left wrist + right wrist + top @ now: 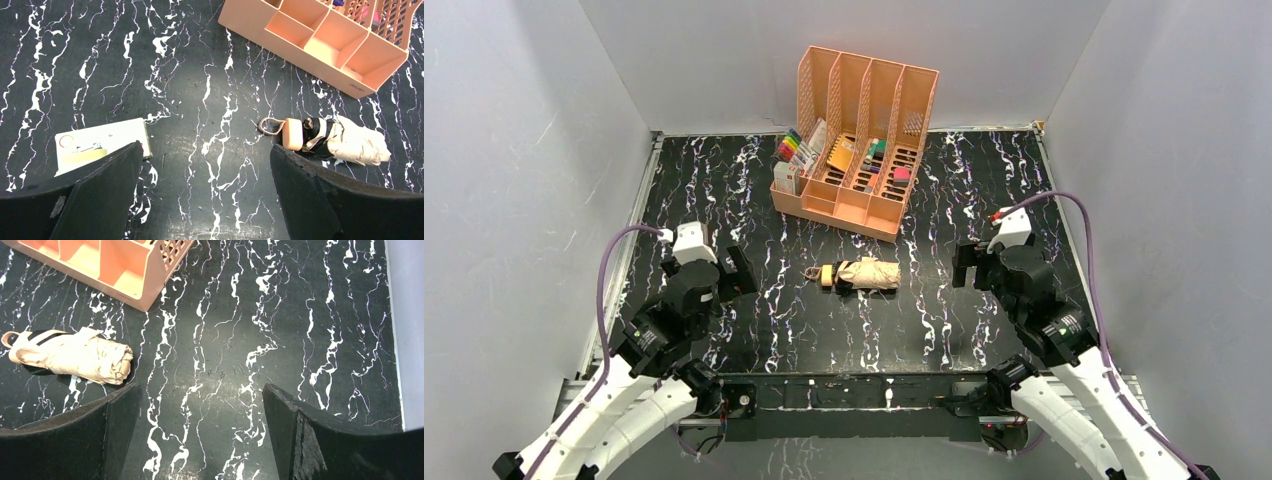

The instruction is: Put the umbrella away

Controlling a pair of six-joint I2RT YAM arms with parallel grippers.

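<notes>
**Inspector:** Where is the umbrella (861,274) found?

**Assessor:** It is seen lying on its side near the middle of the black, white-veined worktop (924,330). It is folded into a tan bundle. A black band is noted near the cream handle, and a small strap loop is attached at that end. The handle is turned towards the left arm's side.

**Inspector:** Is it touched by anything?

**Assessor:** No contact is observed. It is placed between the two arms and well apart from both. It is set on the near side of the peach file organiser (854,150), close to it but not touching.

**Inspector:** How is the left tool (736,272) found?

**Assessor:** It is spread wide and nothing is held. From the left wrist camera, bare worktop is seen between its fingers (100,200), and the umbrella (335,140) is seen beyond the right-hand finger. A white box (100,145) is partly hidden by the other finger.

**Inspector:** And the right tool (969,265)?

**Assessor:** It is likewise held wide, with nothing gripped. From its own camera, the umbrella (70,357) is seen just beyond one finger, not between the two.

**Inspector:** What is recorded of the organiser?

**Assessor:** It stands upright towards the back wall. Coloured pens (792,148) and other small articles are kept in its compartments. These articles cannot be identified further.
</notes>
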